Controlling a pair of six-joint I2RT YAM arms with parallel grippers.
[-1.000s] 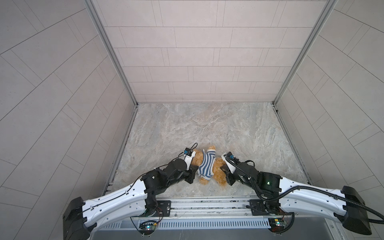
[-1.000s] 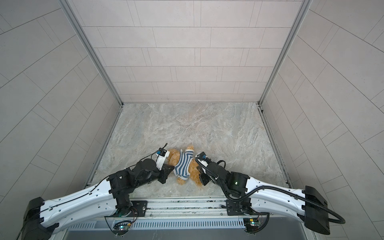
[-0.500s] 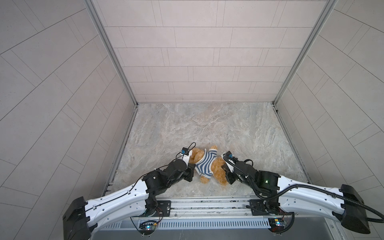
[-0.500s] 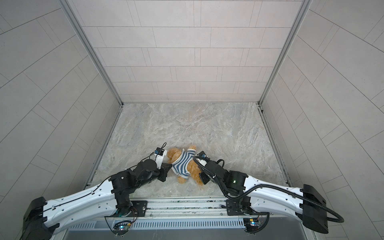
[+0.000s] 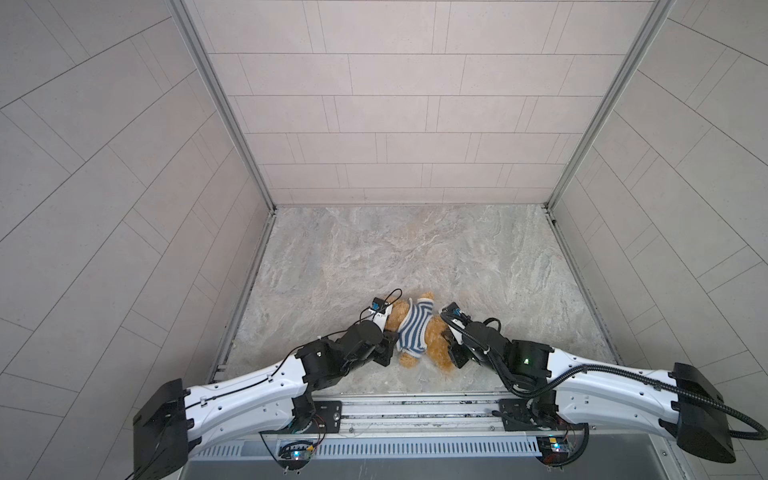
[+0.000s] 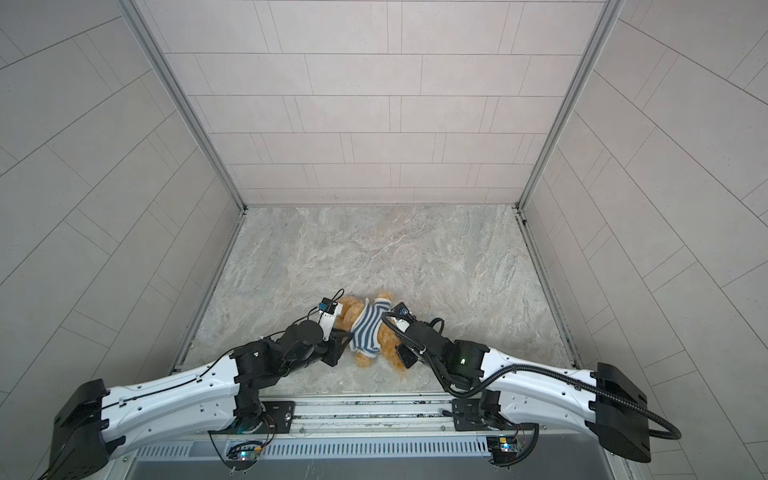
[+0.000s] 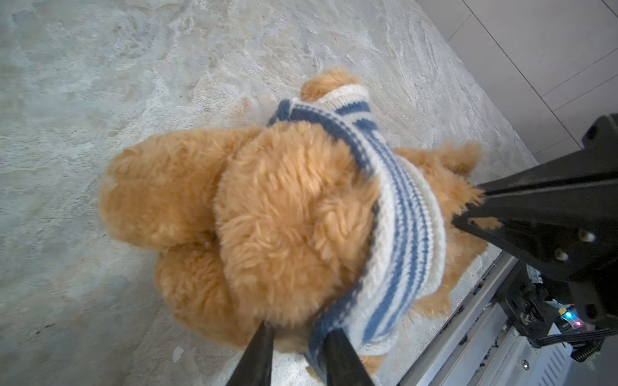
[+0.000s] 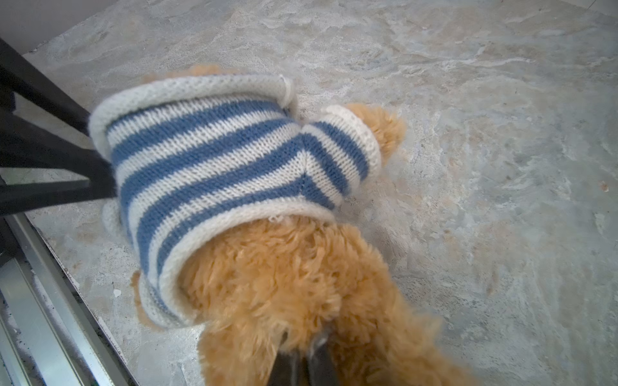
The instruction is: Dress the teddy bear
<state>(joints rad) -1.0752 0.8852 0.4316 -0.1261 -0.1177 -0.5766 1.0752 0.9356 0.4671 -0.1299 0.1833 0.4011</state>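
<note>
Left wrist view: left end effector (image 7: 297, 329), slightly parted, at the edge of the striped sweater (image 7: 398, 214) on the teddy bear (image 7: 284, 207); right end effector (image 8: 302, 341) clenched in its fur.

The teddy bear (image 7: 284, 217) is golden-brown, its sweater (image 8: 207, 157) striped blue and cream; my arms (image 5: 249, 390) white and black, the table (image 5: 374, 249) mottled grey.
</note>
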